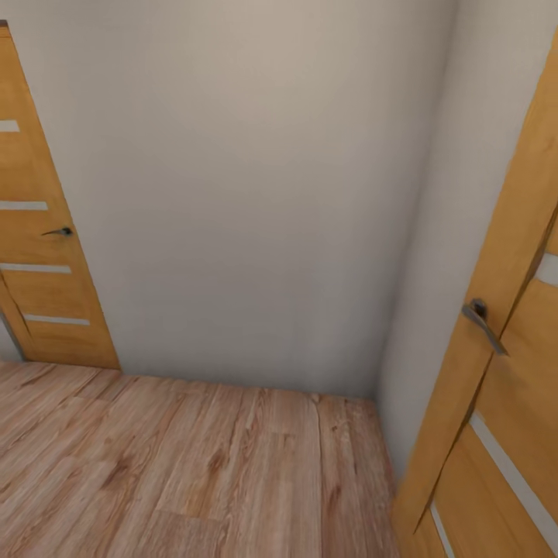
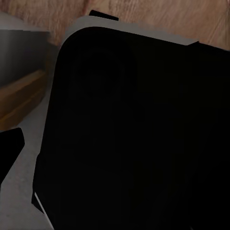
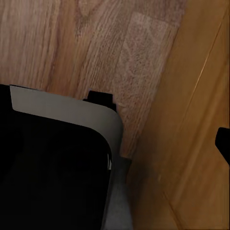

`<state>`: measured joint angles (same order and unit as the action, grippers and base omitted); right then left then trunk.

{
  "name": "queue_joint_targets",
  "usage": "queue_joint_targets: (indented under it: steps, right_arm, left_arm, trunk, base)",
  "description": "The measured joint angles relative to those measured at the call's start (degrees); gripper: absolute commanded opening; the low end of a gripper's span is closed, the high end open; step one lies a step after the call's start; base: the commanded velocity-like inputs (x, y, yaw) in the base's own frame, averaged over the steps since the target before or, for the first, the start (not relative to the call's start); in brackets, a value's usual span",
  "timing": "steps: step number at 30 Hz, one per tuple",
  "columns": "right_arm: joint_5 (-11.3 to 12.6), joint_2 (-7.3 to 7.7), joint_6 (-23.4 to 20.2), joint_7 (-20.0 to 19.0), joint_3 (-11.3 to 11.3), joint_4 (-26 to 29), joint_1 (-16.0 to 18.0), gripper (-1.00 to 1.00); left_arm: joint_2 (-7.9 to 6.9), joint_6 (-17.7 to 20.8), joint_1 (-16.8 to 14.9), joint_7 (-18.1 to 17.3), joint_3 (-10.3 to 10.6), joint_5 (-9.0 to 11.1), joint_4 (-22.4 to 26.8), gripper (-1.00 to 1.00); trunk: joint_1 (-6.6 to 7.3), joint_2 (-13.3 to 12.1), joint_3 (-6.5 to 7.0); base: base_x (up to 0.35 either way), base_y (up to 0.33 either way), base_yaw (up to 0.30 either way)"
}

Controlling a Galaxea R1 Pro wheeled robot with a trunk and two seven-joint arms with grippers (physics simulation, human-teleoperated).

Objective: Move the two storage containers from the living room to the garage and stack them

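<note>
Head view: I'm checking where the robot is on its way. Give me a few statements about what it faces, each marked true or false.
1. A plain wall faces the robot. True.
2. The floor is dark grey concrete. False: it is light wood plank.
3. A wooden door stands at each side, left door and right door. True.
4. The right door has no handle. False: it has a handle.
5. A red car stands against the wall. False: the wall meets bare floor.
</note>
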<state>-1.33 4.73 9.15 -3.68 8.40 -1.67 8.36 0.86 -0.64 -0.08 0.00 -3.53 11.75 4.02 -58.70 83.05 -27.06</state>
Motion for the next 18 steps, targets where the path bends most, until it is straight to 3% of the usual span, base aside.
queue_joint_targets:
  steps: [18]
  right_arm:
    - [-0.04, -0.61, -0.59, 0.01, 0.27, 0.01, -0.01, 1.0]
  left_arm:
    - [0.0, 0.0, 0.0, 0.0, 0.0, 0.0, 0.0, 1.0]
  trunk:
    - [0.0, 0.0, 0.0]
  base:
    - [0.321, 0.0, 0.0]
